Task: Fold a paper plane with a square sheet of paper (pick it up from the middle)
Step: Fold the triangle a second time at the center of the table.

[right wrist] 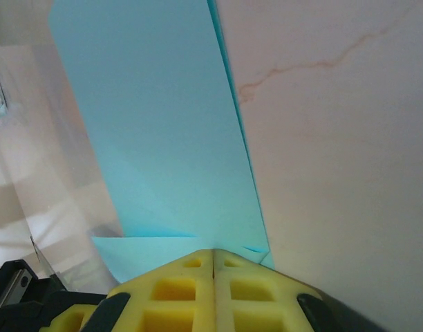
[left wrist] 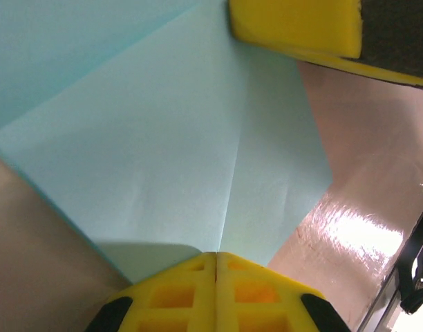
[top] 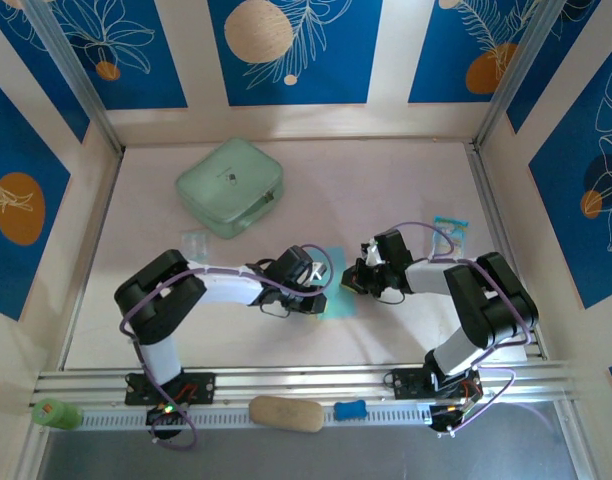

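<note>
Overhead looks down; both wrist cameras closely share paper.

Both arms fold inward, elbows out, wrists low. Left hand and right hand face each other up close, fingers pressed together.

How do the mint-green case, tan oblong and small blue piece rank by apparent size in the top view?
1. mint-green case, largest
2. tan oblong, clearly smaller
3. small blue piece, smallest
</note>
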`<action>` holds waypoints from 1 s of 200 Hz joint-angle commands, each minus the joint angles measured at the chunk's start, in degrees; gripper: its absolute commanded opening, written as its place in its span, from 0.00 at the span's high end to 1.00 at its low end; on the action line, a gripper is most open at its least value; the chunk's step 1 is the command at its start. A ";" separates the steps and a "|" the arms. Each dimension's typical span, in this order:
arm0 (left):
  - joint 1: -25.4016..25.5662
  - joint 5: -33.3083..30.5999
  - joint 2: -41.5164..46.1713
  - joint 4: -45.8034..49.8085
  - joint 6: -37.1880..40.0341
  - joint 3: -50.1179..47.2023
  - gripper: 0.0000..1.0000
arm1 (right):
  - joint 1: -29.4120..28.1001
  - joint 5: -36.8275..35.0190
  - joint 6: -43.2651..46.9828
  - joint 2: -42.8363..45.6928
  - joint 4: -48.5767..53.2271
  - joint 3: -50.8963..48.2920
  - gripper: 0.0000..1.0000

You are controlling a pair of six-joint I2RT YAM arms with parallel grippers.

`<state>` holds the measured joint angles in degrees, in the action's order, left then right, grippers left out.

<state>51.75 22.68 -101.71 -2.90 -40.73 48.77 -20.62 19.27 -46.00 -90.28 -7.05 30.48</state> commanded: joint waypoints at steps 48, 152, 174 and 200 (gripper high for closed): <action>-0.15 1.26 -2.11 -0.27 -2.96 7.48 0.97 | 0.14 -3.44 0.16 -2.23 3.15 -1.56 1.00; -0.14 -0.55 -7.18 2.28 -1.95 5.13 0.93 | 0.39 -3.36 -0.14 -2.22 3.06 -2.36 1.00; -0.06 0.39 -6.05 2.01 -1.42 4.62 0.91 | 0.57 -3.37 -0.13 -2.35 3.09 -2.28 1.00; 0.07 1.22 -4.62 2.37 -0.56 4.40 0.89 | 0.65 -3.22 -0.12 -2.38 3.23 -2.27 1.00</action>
<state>51.75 22.68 -107.98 -5.43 -43.05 54.92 -20.60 19.81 -46.06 -90.61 -8.12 30.20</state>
